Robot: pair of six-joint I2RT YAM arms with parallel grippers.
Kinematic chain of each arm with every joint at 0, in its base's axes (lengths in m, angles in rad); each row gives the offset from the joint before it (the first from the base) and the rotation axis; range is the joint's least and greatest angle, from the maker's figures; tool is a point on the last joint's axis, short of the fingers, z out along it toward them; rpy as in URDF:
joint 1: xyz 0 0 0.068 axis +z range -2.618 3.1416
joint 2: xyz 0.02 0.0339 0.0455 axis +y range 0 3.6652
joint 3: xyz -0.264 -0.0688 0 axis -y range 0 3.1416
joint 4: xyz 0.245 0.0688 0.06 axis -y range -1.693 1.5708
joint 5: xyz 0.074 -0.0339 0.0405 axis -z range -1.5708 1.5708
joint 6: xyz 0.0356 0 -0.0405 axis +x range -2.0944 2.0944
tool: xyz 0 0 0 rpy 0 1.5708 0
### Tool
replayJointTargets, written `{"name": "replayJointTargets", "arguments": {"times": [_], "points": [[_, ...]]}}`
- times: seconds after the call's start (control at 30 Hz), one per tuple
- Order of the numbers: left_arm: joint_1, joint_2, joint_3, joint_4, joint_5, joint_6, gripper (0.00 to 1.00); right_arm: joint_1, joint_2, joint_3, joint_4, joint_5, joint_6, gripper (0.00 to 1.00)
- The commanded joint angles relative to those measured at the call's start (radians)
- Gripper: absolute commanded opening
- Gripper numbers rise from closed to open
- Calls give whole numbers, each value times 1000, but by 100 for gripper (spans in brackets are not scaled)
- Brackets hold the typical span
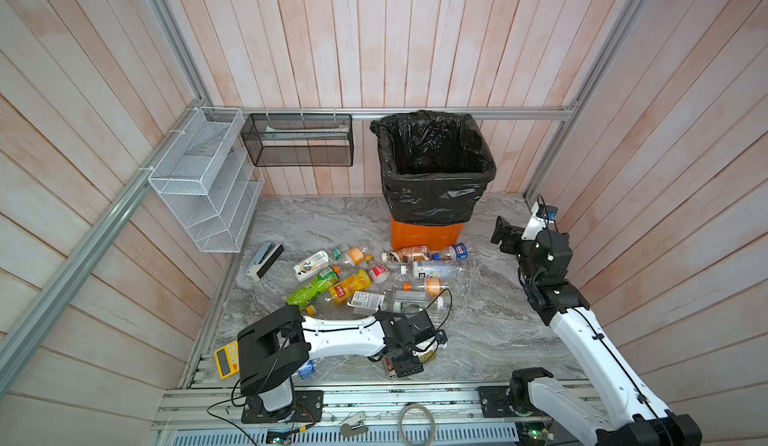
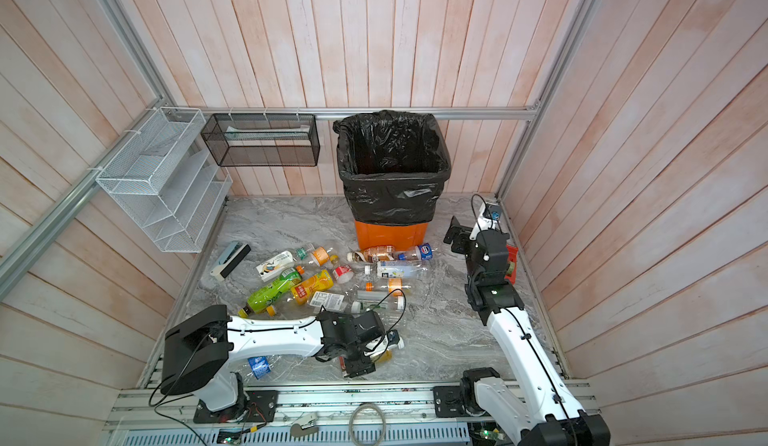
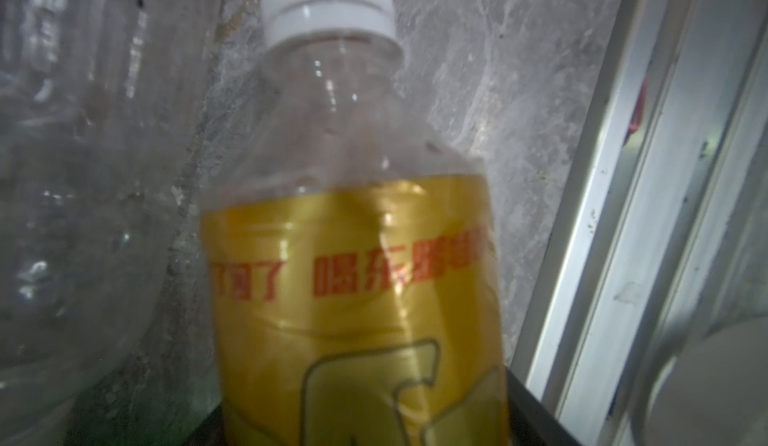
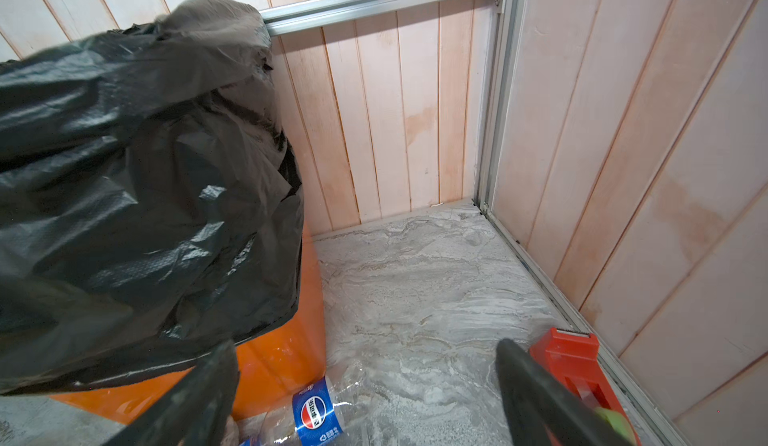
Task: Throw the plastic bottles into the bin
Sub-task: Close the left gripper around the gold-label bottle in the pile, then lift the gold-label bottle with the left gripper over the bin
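Bin (image 1: 428,236) stood at the far side of the marble table (image 1: 498,340), a little right of centre. Its orange wall showed below the black bag (image 1: 436,199) folded over the rim.

Plastic bottles (image 1: 349,286) lay on their sides in a loose heap across the middle of the table, just on the near side of the bin. The Pepsi bottle (image 4: 316,415) lay closest to the bin's foot. Whether it touched the wall could not be told. One more blue-labelled bottle (image 2: 259,367) lay under the left arm by the near edge.

Left gripper (image 1: 411,356) was low at near centre, at a yellow-labelled bottle (image 3: 353,298) with a white cap (image 3: 328,4). This bottle lay at the near edge of the heap and filled the left wrist view at close range. The fingers were not clear there or in the top views, so it could not be told whether they were clamped on the bottle or only around it.

Right gripper (image 4: 365,402) was raised at far right, just right of the bin. Its fingers (image 4: 195,398) were spread wide with nothing between them.

Red tape dispenser (image 4: 573,365) sat against the right wall. Yellow calculator (image 1: 226,359) lay at the near left corner.
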Motion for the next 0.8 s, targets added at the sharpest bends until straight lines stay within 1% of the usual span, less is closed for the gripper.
{"name": "replayJointTargets", "arguments": {"times": [0.0,0.07,0.23,0.37,0.57,0.67,0.73,0.77], "points": [[-4,10,26,-2,19,8,68,-10,-19,-10,23,16,21,97],[-4,-3,28,9,20,6,64,-13,-24,-18,24,16,23,97],[-3,-96,11,61,29,-7,59,-19,-47,-54,28,31,34,97],[1,-212,-16,126,10,-18,58,-29,-73,-83,27,42,40,97],[40,-456,-66,271,-96,-15,59,-40,-116,-126,27,56,50,97],[70,-578,-78,374,-201,13,60,-41,-132,-149,30,59,61,97],[86,-655,-95,501,-294,62,60,-42,-142,-166,36,57,71,97],[98,-685,-102,568,-315,93,61,-42,-145,-174,40,56,76,97]]}}
